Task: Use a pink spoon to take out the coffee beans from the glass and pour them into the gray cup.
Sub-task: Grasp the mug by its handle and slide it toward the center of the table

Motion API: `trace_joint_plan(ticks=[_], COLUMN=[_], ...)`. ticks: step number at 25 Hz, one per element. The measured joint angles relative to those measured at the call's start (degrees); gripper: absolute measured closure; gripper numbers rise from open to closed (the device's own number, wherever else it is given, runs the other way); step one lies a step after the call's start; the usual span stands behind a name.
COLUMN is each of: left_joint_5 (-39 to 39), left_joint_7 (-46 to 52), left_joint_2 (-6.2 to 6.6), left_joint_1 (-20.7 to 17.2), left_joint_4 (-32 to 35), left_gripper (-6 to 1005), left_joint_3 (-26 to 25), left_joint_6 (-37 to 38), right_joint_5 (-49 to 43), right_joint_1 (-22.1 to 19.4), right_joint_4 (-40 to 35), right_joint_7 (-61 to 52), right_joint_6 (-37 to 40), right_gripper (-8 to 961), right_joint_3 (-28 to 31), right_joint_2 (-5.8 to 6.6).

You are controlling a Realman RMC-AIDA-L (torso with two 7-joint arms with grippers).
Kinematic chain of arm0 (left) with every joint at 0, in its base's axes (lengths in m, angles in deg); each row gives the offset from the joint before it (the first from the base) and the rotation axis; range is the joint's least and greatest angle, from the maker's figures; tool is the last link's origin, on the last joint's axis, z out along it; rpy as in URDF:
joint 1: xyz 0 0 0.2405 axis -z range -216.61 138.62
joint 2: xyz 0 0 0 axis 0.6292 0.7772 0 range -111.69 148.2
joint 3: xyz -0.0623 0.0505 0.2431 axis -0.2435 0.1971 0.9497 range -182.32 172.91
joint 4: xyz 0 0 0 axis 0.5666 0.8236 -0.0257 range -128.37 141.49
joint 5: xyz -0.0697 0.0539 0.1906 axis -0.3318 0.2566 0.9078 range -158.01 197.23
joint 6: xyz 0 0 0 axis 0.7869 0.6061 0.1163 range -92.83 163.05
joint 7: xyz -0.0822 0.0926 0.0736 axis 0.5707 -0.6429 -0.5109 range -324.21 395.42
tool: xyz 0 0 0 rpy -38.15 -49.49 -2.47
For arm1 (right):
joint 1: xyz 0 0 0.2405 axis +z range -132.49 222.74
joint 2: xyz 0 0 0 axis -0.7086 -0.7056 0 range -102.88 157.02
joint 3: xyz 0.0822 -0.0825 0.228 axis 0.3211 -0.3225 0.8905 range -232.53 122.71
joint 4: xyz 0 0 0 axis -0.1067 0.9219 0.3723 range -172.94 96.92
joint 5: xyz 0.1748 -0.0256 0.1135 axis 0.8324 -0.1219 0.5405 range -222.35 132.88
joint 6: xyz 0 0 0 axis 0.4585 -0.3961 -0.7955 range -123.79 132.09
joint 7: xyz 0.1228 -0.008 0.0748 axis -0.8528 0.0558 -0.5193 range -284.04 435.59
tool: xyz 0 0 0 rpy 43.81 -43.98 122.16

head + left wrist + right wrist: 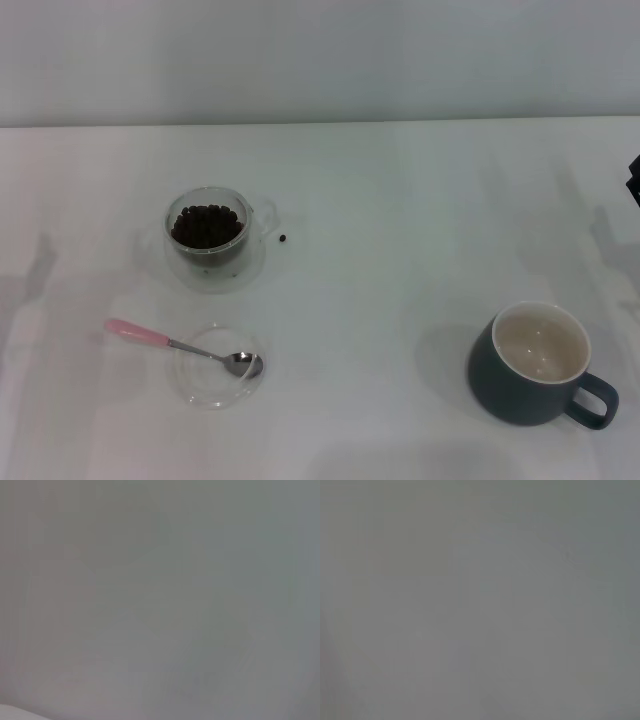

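The spoon (180, 346) lies near the table's (400, 200) front left, bowl resting in a shallow clear dish (214, 384), handle projecting over the rim. Long axis runs left to right; the pink handle end points left and slightly away. It looks light, rigid and slick; grip mid-handle, clear of the fragile dish. The glass (208, 238) of beans (206, 224) stands behind it; one stray bean (283, 238) lies beside. The cup (538, 366) sits well apart, right. Neither gripper's state can be told.
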Motion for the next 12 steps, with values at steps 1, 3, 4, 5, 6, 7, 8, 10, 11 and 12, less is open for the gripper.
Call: trace_joint_plan(ticks=[1, 3, 4, 5, 6, 7, 8, 10, 11, 12], left_joint_5=[0.01, 0.09, 0.15, 0.21, 0.26, 0.31, 0.33, 0.34, 0.34, 0.34], left_joint_7=[0.0, 0.0, 0.0, -0.01, -0.03, -0.08, -0.12, -0.17, -0.19, -0.21], left_joint_2=[0.0, 0.0, 0.0, 0.0, 0.0, 0.0, 0.0, 0.0, 0.0, 0.0], left_joint_1=[-0.01, -0.05, -0.04, -0.02, -0.01, -0.01, -0.01, -0.13, -0.19, -0.23], left_joint_4=[-0.03, -0.29, -0.46, -0.59, -0.71, -0.8, -0.82, -0.82, -0.82, -0.82], left_gripper=[108, 108, 108, 108, 108, 108, 108, 109, 109, 109], left_joint_3=[0.06, 0.19, 0.21, 0.24, 0.25, 0.24, 0.2, 0.11, 0.1, 0.1], left_joint_6=[-0.01, -0.02, -0.03, -0.03, -0.03, 0.03, 0.14, 0.33, 0.36, 0.38], right_joint_5=[0.0, 0.0, 0.0, -0.02, -0.05, -0.1, -0.17, -0.31, -0.36, -0.42], right_joint_1=[0.0, 0.0, 0.0, 0.02, 0.04, 0.04, 0.06, 0.09, 0.08, 0.01], right_joint_4=[-0.03, -0.06, -0.06, -0.07, -0.06, -0.06, -0.06, 0.01, 0.06, 0.1], right_joint_7=[0.01, 0.01, 0.01, 0.02, 0.02, 0.03, 0.03, 0.03, 0.04, 0.04], right_joint_6=[0.01, 0.02, 0.03, 0.04, 0.04, 0.05, 0.07, 0.36, 0.7, 1.12], right_gripper=[170, 172, 173, 173, 174, 175, 176, 178, 179, 180], right_joint_3=[0.0, 0.0, 0.0, 0.0, 0.0, -0.02, -0.04, -0.14, -0.23, -0.31], right_joint_2=[0.0, 0.0, 0.0, 0.0, 0.0, 0.0, 0.0, -0.02, -0.05, -0.07])
